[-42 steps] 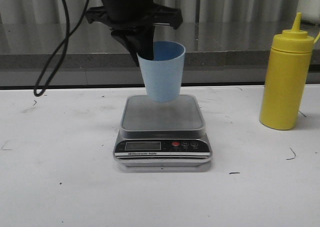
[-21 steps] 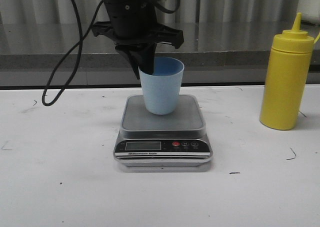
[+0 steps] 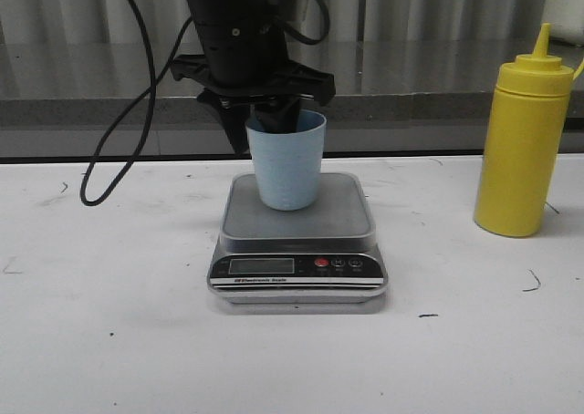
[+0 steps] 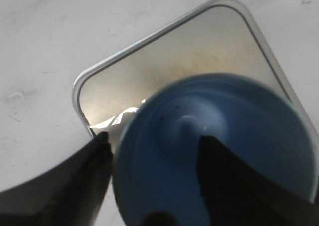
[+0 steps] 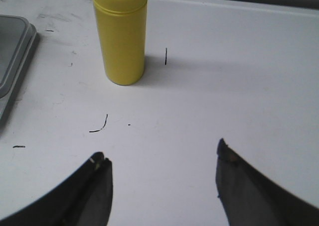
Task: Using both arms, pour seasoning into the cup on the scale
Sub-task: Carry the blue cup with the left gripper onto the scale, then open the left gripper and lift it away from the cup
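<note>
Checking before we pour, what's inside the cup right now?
One finger of the left gripper reaches inside the cup; the other sits outside the wall. The visible bottom looks empty; the finger covers part of it.

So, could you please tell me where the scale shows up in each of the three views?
Front view: the scale sits centre, under the cup.
Left wrist view: its plate fills the middle, beneath the cup.
Right wrist view: only an edge shows, at the picture's left border.
Shared landmark: the yellow bottle, front and right wrist views.

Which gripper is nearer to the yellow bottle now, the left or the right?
Right. The right gripper is open, facing the yellow bottle across bare table. The left gripper is letting go of the blue cup's rim on the scale.
</note>
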Action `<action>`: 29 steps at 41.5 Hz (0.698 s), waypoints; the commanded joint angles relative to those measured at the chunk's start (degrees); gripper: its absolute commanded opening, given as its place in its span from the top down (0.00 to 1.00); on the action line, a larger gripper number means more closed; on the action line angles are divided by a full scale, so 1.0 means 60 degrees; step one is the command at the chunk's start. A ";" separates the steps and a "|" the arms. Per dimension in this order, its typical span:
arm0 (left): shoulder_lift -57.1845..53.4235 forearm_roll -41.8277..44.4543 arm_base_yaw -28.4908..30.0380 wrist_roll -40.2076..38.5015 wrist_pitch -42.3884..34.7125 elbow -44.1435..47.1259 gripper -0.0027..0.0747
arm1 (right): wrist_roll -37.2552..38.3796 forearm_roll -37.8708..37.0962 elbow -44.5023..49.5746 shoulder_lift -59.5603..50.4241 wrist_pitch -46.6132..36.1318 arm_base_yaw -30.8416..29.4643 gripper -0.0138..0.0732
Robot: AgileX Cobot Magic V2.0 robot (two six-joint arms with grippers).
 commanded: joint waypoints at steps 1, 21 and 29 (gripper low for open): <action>-0.0839 -0.0035 -0.0037 -0.0112 -0.0406 -0.0280 0.31 | -0.0081 -0.0149 -0.0317 0.0065 -0.0554 -0.0058 0.29; -0.3846 -0.0523 -0.0059 -0.0112 -0.0567 0.0848 0.47 | -0.0081 -0.0149 -0.0317 0.0065 -0.0545 -0.0058 0.29; -0.6103 -0.0343 -0.0059 -0.0112 -0.1803 0.3210 0.49 | -0.0081 -0.0149 -0.0317 0.0065 -0.0545 -0.0058 0.29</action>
